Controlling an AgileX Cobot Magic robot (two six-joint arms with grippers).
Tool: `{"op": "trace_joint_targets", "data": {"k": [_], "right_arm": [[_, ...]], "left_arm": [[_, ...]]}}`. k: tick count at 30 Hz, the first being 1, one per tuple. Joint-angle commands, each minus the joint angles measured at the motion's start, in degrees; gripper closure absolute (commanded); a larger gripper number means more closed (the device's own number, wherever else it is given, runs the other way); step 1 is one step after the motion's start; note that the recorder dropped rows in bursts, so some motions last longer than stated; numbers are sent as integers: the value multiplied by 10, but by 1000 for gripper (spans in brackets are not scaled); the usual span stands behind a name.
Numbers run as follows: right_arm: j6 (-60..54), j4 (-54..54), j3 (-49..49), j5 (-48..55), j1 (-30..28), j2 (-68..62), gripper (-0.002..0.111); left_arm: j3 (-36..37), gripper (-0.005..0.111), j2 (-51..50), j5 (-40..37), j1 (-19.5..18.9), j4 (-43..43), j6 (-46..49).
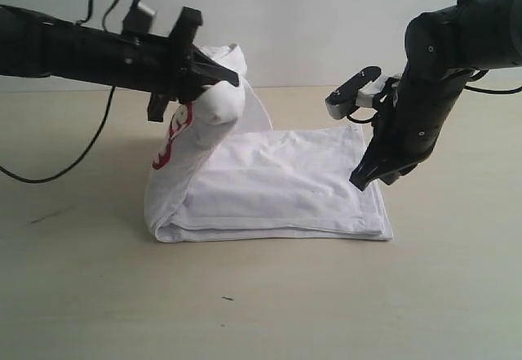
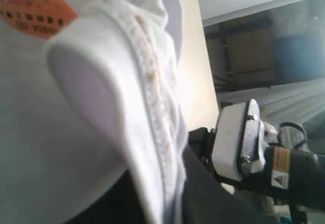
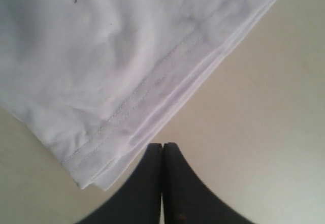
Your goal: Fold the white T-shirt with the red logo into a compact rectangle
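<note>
The white T-shirt [image 1: 285, 188] lies partly folded on the table, its left end lifted into the air. My left gripper [image 1: 204, 82] is shut on that raised end by the collar, and the red logo [image 1: 173, 140] shows on the hanging fabric below it. Up close, the left wrist view shows the ribbed collar [image 2: 152, 82] and the orange neck tag [image 2: 35, 9]. My right gripper [image 1: 369, 177] hovers shut and empty over the shirt's right edge. In the right wrist view its fingertips [image 3: 162, 150] are pressed together just off the hemmed corner [image 3: 101, 168].
The beige table [image 1: 269, 303] surrounds the shirt, with a pale wall behind. A black cable [image 1: 73, 160] droops from the left arm onto the table at the left. The right arm's white-and-black wrist camera mount [image 1: 355, 91] juts over the shirt's far right corner.
</note>
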State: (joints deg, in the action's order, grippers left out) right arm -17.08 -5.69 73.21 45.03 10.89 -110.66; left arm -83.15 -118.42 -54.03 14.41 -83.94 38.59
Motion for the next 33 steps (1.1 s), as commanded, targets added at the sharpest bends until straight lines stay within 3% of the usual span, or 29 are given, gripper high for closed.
{"op": "trace_joint_targets", "data": {"k": [1,7,15,18,20,23,26,28,33], "right_arm": [[7,-5,3,-9,-2,7,108],[8,-3,3,-14,-2,7,108],[7,-3,3,-18,-2,7,108],[8,-3,3,-19,-2,7,108],[8,-5,3,-18,-2,7,108],[8,-1,3,-21,-2,7,108],[-61,72,3,-36,-2,7,108],[-72,108,3,-68,-2,5,108],[-69,163,3,-87,-2,-31,108]], "left_arm": [[-3,107,3,104,51,-29,2],[-30,103,-41,104,93,-37,14],[-85,38,-97,76,148,-50,18],[-106,26,-104,40,140,-40,22],[-121,32,-102,4,112,-6,22],[-128,57,-102,-64,57,104,12],[-120,81,-102,-72,35,264,-36],[-120,84,-107,-62,33,336,-69],[-120,84,-125,-67,33,353,-73]]}}
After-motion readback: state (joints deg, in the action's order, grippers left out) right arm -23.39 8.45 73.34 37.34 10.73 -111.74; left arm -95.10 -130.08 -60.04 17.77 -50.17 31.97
